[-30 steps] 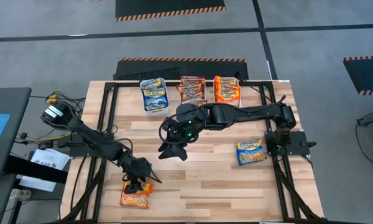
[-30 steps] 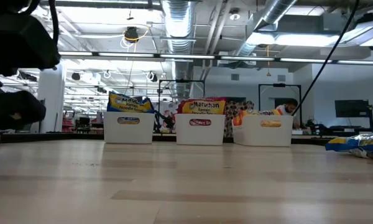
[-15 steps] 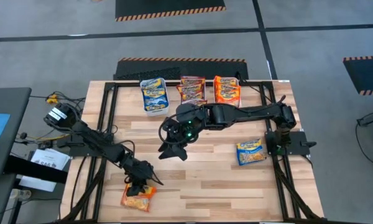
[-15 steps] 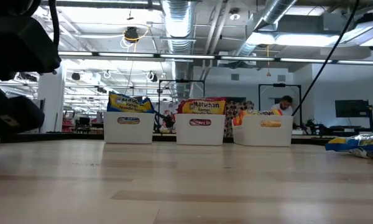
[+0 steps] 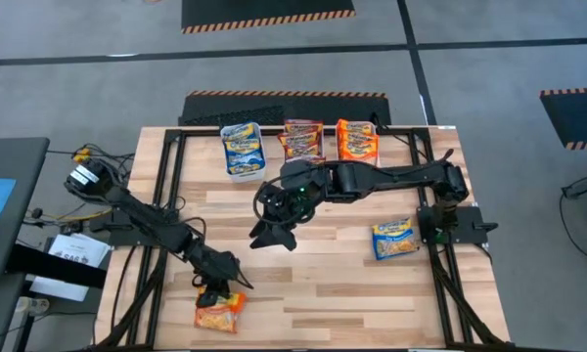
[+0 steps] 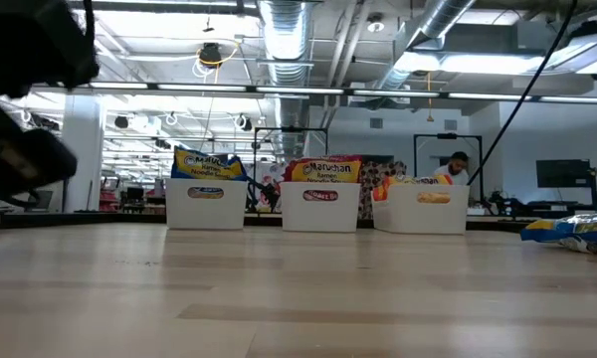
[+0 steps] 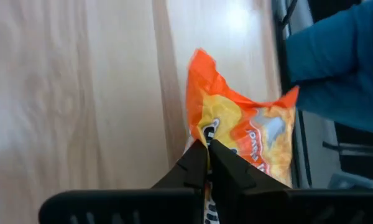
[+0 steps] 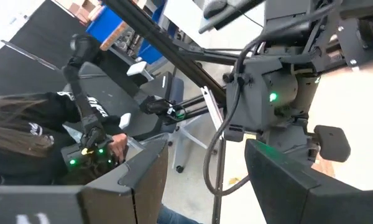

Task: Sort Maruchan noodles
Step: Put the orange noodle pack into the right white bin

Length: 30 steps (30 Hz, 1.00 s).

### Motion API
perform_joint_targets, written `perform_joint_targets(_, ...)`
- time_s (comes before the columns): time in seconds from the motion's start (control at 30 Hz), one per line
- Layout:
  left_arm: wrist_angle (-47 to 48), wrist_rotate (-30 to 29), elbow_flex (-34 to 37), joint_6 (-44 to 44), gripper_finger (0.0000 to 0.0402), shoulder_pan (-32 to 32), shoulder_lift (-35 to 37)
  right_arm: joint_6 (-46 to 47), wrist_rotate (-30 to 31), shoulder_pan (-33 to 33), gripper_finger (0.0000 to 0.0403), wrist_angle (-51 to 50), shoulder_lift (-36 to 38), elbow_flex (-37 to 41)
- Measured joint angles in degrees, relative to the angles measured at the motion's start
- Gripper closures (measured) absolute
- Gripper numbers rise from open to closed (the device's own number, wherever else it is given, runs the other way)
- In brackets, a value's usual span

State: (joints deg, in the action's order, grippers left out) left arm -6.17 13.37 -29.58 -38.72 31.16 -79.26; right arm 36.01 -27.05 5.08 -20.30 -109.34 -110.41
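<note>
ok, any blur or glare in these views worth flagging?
Low view: bright ceiling lights wash out the top, and a dark arm at the left edge is a defocused blob. Left wrist view: the orange packet is soft, with glare on the table. High view: evenly lit and sharp.

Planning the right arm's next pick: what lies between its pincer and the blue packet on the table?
In the high view, only bare wooden table separates the open right pincer from the blue packet.

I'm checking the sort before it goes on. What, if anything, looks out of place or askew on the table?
Two packets lie outside the bins: a blue packet loose near the right edge, and an orange packet at the near-left edge, crumpled where the left claw pinches it shut.
</note>
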Motion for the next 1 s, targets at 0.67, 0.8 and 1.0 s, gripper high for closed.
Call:
perform_joint_targets(0.67,18.15,-13.99,0.01,-0.19,0.0401,-3.52,26.41,-2.56,-5.46,-7.39,0.0163,-3.41,2.45,-0.07)
perform_joint_targets(0.8,18.5,-14.08,0.0,-0.29,0.0401,-3.52,24.67,-12.94,-4.88,-7.0,0.0163,-9.01,1.21,0.08)
perform_joint_targets(1.0,18.0,-13.84,-0.04,-0.43,0.0401,-3.52,22.11,-17.04,-3.95,-4.78,0.0163,-10.36,-3.98,-0.12)
